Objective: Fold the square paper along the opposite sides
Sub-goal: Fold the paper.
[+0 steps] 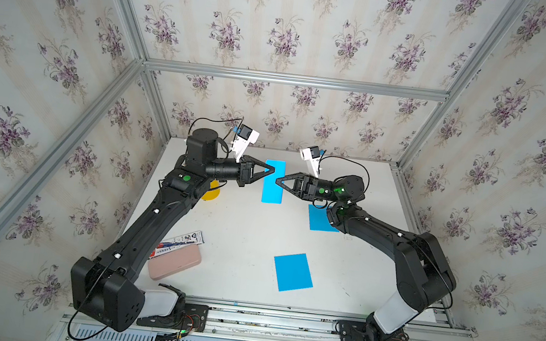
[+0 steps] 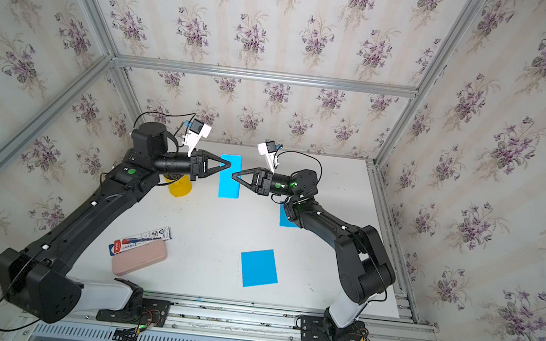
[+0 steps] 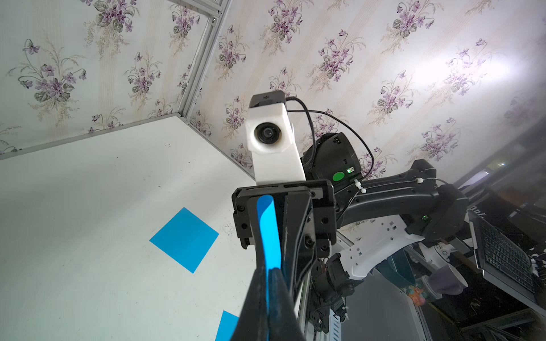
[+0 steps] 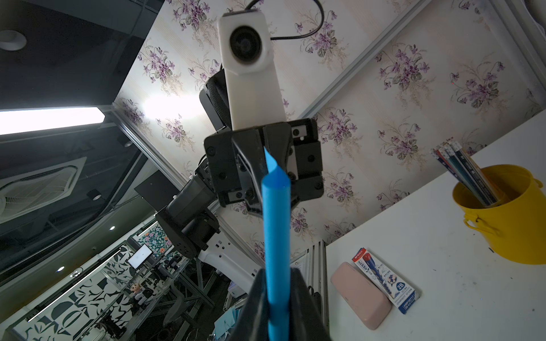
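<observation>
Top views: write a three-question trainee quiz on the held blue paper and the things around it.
1. True or false: the left pincer and the right pincer are both shut on the folded blue paper.
2. The yellow bucket stands nearest to: A the left arm, B the right wall, C the front rail.
3. Fill in: the pencil box lies against the ___ case.

Key: 1 false. 2 A. 3 pink.
</observation>
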Available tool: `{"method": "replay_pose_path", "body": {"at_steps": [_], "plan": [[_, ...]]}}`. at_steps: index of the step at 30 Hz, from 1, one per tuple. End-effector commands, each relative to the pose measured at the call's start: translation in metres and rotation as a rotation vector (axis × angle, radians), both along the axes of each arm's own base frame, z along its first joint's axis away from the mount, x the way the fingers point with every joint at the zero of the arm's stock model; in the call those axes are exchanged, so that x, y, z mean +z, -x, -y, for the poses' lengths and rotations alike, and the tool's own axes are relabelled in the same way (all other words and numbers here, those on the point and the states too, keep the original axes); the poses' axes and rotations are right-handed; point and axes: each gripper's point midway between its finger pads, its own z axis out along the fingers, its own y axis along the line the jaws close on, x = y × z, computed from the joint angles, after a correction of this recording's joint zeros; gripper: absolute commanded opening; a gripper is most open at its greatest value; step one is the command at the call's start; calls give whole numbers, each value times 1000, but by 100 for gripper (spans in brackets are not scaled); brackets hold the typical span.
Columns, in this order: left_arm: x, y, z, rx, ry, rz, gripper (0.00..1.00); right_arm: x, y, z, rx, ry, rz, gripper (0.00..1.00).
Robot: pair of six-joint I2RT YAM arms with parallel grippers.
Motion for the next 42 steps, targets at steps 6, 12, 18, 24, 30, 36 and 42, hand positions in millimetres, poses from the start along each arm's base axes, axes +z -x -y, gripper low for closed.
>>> {"method": "replay_pose_path", "body": {"at_steps": [6,12,18,24,30,36,42], "plan": [[9,2,0,-14,24,28,18,11,1,6,-3,-30,30,10],[14,1,3,-33,67,19,11,13,1,6,4,-37,28,12],[15,1,2,-30,73,18,0,16,7,8,4,-52,45,38],[22,2,4,-46,95,27,0,18,10,2,23,-56,54,48],[23,5,4,-57,100,24,0,26,30,-15,86,-72,78,47],[19,13,3,-62,95,19,0,26,30,-15,102,-88,74,40],[16,15,3,-62,87,14,3,23,30,-16,121,-92,58,29]]}}
